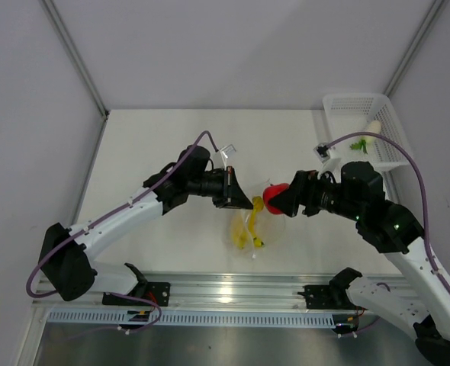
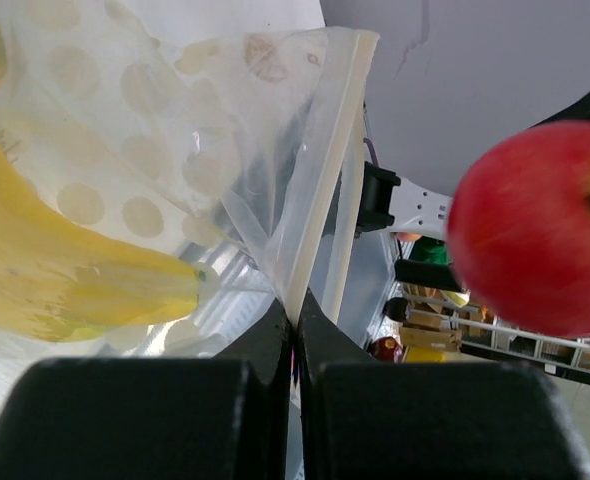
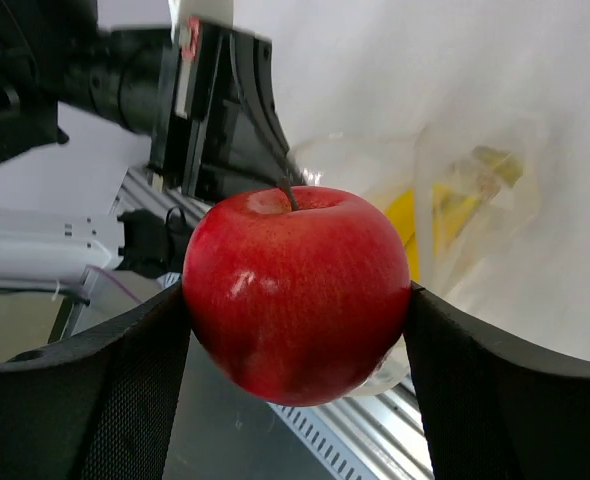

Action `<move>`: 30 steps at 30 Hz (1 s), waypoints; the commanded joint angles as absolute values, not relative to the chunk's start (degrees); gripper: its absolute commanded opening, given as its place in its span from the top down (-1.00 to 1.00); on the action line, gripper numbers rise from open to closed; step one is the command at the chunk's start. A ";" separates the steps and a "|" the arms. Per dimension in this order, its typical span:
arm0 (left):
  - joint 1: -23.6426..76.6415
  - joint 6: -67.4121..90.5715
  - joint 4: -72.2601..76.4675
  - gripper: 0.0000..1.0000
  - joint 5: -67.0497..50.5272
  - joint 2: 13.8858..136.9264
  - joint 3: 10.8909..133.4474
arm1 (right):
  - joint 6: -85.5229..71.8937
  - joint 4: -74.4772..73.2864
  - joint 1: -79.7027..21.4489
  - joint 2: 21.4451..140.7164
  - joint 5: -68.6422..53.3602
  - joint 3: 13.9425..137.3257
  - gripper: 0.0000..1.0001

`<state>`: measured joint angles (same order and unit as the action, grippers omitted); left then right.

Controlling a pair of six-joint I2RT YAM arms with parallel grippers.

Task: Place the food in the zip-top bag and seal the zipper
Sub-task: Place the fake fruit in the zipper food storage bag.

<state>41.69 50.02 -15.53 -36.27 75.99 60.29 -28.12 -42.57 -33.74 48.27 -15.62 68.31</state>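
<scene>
The clear zip-top bag (image 1: 249,225) hangs at the table's middle with the yellow banana bunch (image 1: 249,229) inside; both show in the left wrist view, the bag (image 2: 175,150) and the banana (image 2: 65,270). My left gripper (image 1: 239,191) is shut on the bag's top edge, pinching the zipper strip (image 2: 320,190). My right gripper (image 1: 277,198) is shut on the round red fruit (image 1: 274,197) and holds it just right of the bag's mouth; the fruit fills the right wrist view (image 3: 295,290). The white radish with green leaves (image 1: 366,136) lies in the basket.
A white mesh basket (image 1: 339,103) stands at the back right corner. A metal rail (image 1: 233,293) runs along the near edge between the arm bases. White walls enclose the table on three sides.
</scene>
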 commanded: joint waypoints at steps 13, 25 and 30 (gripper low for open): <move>41.04 51.33 -16.79 0.99 -36.83 76.12 65.57 | -29.89 -39.73 -40.96 45.70 -17.93 58.09 0.48; 41.13 53.88 -13.36 0.99 -38.93 75.06 63.46 | -27.95 -40.08 -41.22 51.67 -12.75 59.32 -0.64; 41.13 53.61 -13.36 0.99 -38.67 74.62 62.75 | -27.25 -40.43 -41.22 52.82 -11.43 61.43 -0.85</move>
<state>41.43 52.53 -16.40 -36.80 76.38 63.11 -28.60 -41.74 -40.93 52.86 -13.52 57.93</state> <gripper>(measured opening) 0.005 0.898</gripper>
